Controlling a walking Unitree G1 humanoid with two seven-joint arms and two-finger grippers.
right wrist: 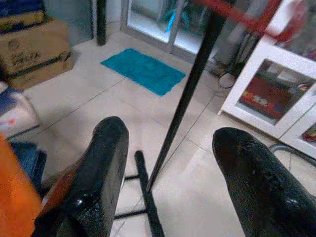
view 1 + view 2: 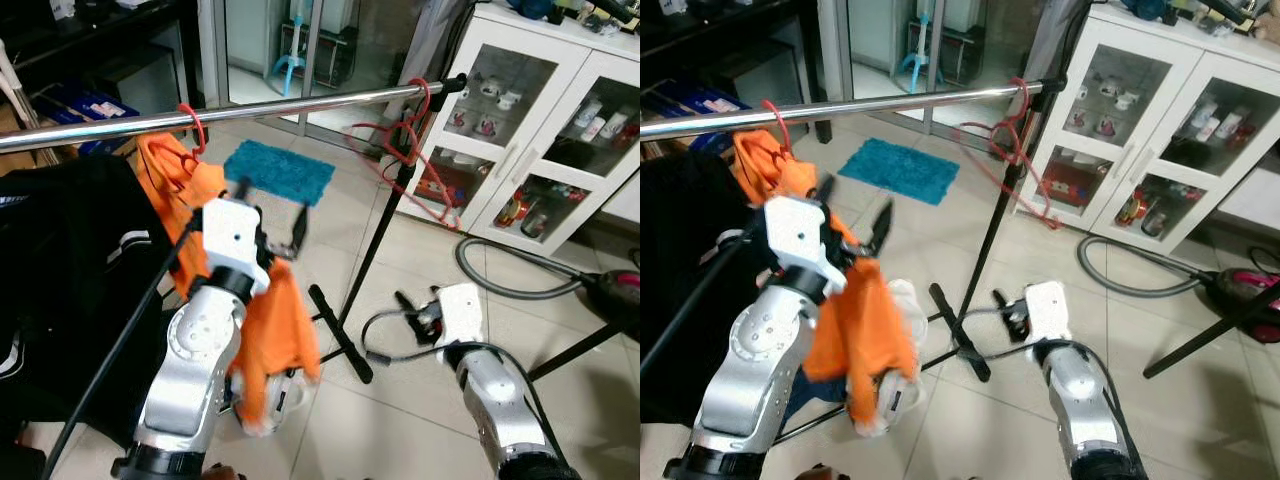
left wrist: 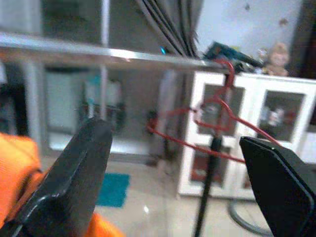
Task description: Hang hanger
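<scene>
Red hanger (image 2: pixel 190 128) w/ orange garment (image 2: pixel 270 330) hooked on rail (image 2: pixel 300 103). Left gripper (image 2: pixel 282 238) jaws wide, empty, just beside garment. Right gripper (image 2: pixel 412 312) lower, spread, empty. Withdraw straight, avoid snagging cloth.

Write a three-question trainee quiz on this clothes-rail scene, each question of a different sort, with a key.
1. True or false: the orange garment hangs from the rail by a red hook.
2. What hangs at the rail's right end? A) empty red hangers B) a black coat C) a towel
3. Fill in: the left gripper has its fingers ____.

Key: 1 true. 2 A. 3 open; the right gripper, lower down, is open too.
</scene>
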